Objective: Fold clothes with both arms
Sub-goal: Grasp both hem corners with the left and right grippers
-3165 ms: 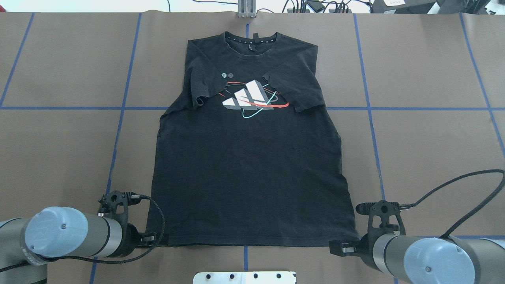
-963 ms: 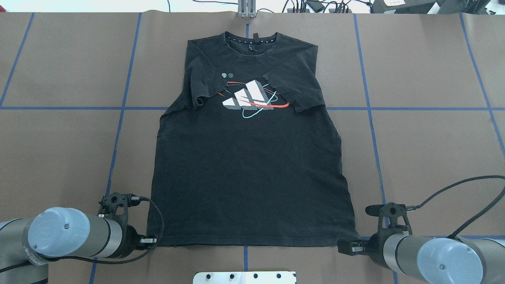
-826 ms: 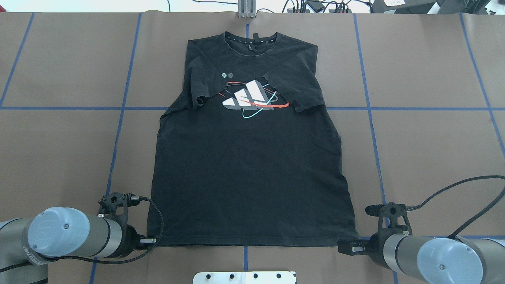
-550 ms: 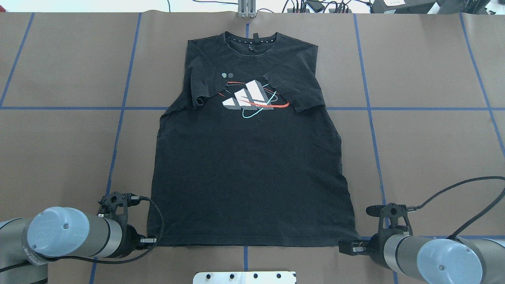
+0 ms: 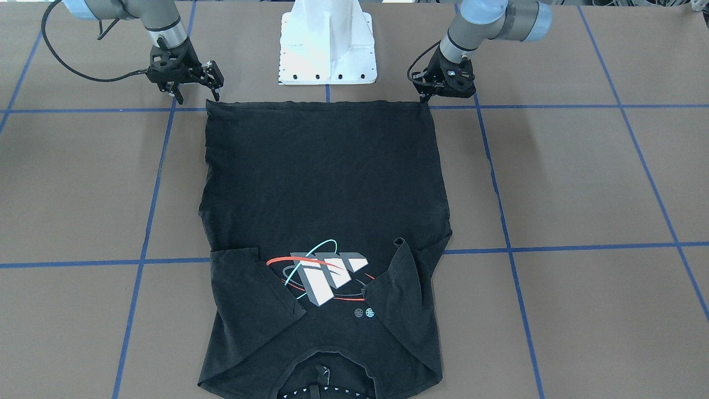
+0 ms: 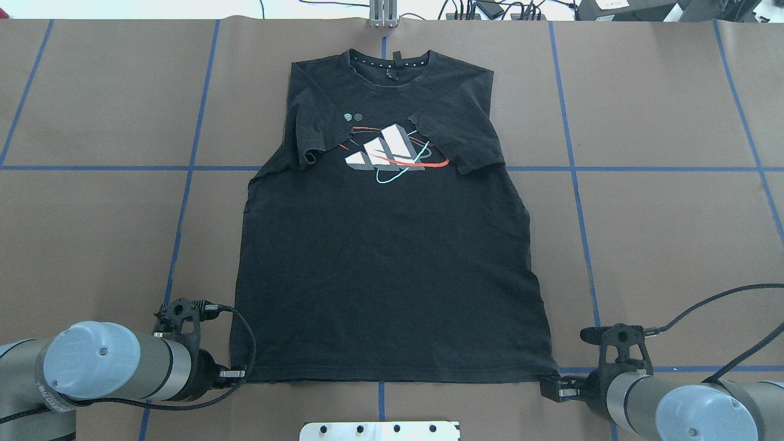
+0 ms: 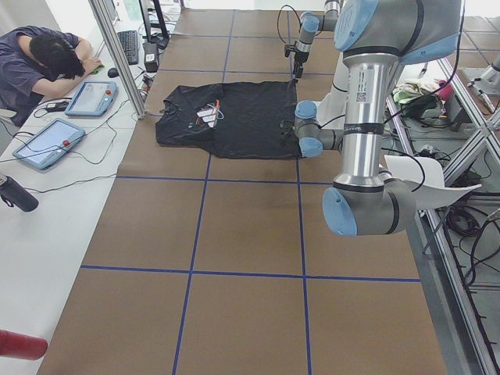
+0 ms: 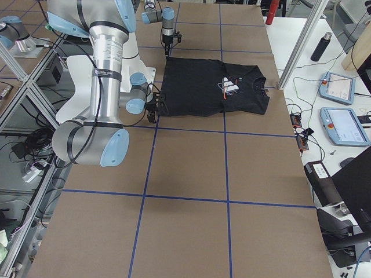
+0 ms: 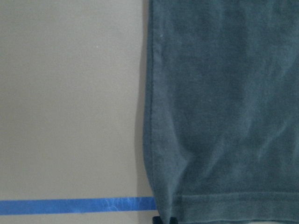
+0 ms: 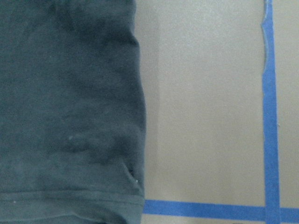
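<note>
A black T-shirt (image 6: 392, 263) lies flat, logo (image 6: 392, 153) up, in the middle of the brown surface (image 6: 674, 214), its collar (image 6: 392, 64) on the far side from the robot and its hem (image 6: 392, 375) on the near side, close to the white base (image 5: 328, 44). We see both sleeves (image 6: 309, 131) folded inward over the chest, each covering an edge of the logo. Blue tape lines (image 6: 92, 168) divide the surface into squares. The left gripper (image 6: 237, 372) sits low at the hem corner on the robot's left, its tips at the cloth's edge; its jaws are shut, pinching that corner. The right gripper (image 5: 199, 94) stands just beside the opposite hem corner, and from across the surface its jaws look parted with nothing between them. Each wrist camera looks down on its own corner of the shirt, lying flat beside a strip of tape. Both arms (image 6: 104, 367) reach in low from the robot's side, black cables (image 6: 704, 306) looping behind them
</note>
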You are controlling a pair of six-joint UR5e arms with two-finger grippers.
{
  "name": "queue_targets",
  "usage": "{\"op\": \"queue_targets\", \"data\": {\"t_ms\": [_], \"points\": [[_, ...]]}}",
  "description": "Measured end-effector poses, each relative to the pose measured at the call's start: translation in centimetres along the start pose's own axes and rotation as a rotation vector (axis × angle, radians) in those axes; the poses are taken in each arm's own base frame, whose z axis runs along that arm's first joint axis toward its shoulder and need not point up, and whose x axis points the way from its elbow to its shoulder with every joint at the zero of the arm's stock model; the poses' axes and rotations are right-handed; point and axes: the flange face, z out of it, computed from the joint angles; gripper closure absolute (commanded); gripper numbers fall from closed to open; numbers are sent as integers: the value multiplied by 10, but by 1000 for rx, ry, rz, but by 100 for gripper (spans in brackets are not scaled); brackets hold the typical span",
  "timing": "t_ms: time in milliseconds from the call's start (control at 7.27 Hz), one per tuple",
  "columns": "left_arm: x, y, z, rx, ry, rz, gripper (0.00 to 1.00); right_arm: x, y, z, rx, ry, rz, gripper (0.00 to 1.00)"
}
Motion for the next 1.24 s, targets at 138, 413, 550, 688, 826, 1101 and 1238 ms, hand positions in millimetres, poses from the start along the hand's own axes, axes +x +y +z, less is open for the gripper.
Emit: {"op": "queue_targets", "data": {"t_ms": [138,413,550,688,826,1101,1238], "points": [[1,0,0,0,1,0,100,-3,4,0,-4,-5,18,35],[1,0,0,0,2,0,100,-7,10,-1,-13,-13,26,66],[0,0,0,0,1,0,100,-9,11,-2,-15,-18,27,89],[0,0,1,0,0,0,100,-11,11,-3,-15,-22,28,95],[0,0,1,0,0,0,100,-13,10,-6,-16,-28,29,87],[1,0,1,0,2,0,100,-17,7,-15,-14,-46,35,46],[2,0,1,-1,4,1,100,-17,6,-18,-13,-49,36,35]]}}
